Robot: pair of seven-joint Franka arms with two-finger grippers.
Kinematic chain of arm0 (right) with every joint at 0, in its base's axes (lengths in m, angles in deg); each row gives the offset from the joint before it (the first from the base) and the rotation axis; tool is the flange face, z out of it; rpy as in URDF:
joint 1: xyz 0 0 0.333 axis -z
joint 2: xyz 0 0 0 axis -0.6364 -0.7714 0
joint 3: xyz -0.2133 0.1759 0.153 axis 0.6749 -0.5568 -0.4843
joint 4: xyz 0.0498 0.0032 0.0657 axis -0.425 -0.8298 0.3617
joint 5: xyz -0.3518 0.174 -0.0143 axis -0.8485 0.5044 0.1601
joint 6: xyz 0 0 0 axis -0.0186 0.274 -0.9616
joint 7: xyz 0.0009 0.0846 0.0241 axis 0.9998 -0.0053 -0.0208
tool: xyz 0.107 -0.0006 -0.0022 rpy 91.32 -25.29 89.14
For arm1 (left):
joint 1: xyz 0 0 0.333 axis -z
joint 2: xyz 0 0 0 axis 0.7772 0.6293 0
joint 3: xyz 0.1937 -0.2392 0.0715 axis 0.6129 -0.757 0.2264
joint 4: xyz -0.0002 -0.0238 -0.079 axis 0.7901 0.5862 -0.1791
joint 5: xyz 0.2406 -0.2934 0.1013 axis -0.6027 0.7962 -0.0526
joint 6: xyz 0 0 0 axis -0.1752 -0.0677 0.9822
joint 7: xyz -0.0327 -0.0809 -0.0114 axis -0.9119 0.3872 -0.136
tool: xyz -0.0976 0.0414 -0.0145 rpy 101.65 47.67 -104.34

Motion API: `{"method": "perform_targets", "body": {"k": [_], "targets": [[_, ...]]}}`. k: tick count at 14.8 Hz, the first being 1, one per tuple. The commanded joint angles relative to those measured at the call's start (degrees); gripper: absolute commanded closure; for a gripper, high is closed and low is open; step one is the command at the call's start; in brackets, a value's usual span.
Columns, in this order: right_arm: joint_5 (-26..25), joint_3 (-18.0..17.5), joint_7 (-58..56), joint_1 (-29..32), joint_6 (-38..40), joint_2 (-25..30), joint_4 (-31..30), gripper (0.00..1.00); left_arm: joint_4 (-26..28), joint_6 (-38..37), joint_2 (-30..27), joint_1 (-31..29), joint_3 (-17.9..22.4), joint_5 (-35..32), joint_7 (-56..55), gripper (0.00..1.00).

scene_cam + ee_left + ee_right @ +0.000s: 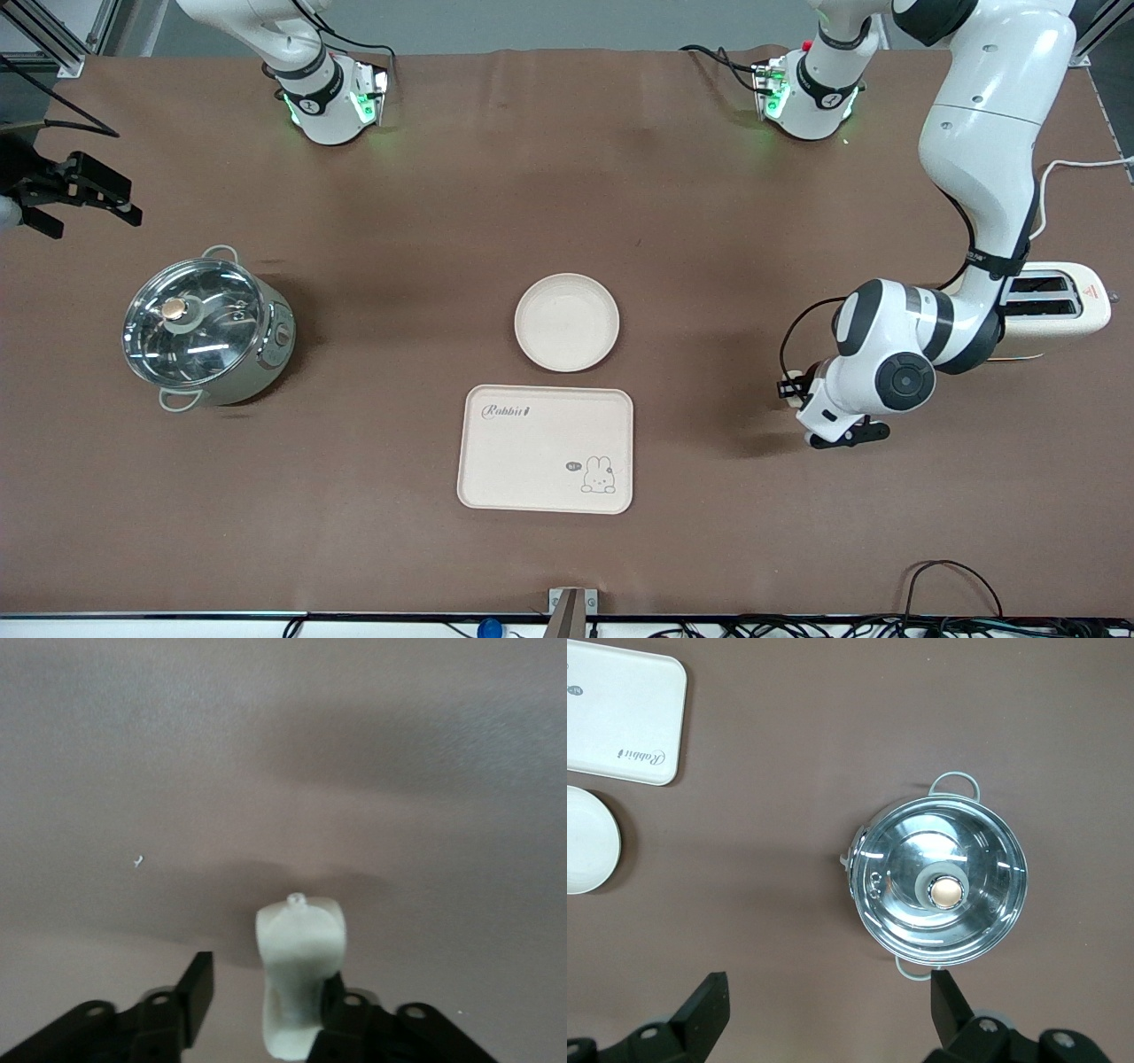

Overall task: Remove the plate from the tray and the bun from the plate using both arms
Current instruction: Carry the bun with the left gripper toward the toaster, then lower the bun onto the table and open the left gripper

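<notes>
Fingers parted, the left gripper [264, 992] is low over the brown table [709, 221] with the bun [299, 979] between them: the pale lump leans against one finger [341, 1014] while the other finger [197, 988] stands clear of it, so no pinch shows. In the front view only a sliver of the bun [791, 377] peeks out beside the gripper [795, 388], at the left arm's end of the table and well apart from the plate [567, 322]. The left arm [974, 195] folds down in front of a cream toaster [1059, 306] at the same end.

The plate sits upright and bare at mid-table. Just beside the plate, nearer the front camera, lies the cream tray [546, 448] with its rabbit drawing. Toward the right arm's end from the plate stands a lidded steel pot [205, 330].

The right gripper [828, 1010] waits high over the table near that pot, its fingers spread wide and holding nothing; the front view shows it [80, 190] at the table's edge.
</notes>
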Motion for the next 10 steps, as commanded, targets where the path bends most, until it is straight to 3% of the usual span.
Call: {"method": "perform_targets", "body": {"k": [1, 6, 10], "targets": [[-0.71, -0.46, -0.52, 0.29, 0.41, 0.39, -0.29, 0.00, -0.80, -0.23, -1.23, 0.20, -0.33, -1.02, 0.07, 0.00], [-0.62, -0.46, -0.70, 0.29, 0.42, 0.39, -0.21, 0.00, -2.73, -0.41, -4.48, -0.24, -0.42, -0.40, 0.76, 0.00], [-0.45, -0.46, -0.70, -0.15, 0.42, 0.39, -0.12, 0.00, -5.10, -0.49, -10.54, -0.85, 0.02, -0.49, 10.76, 0.00]]}}
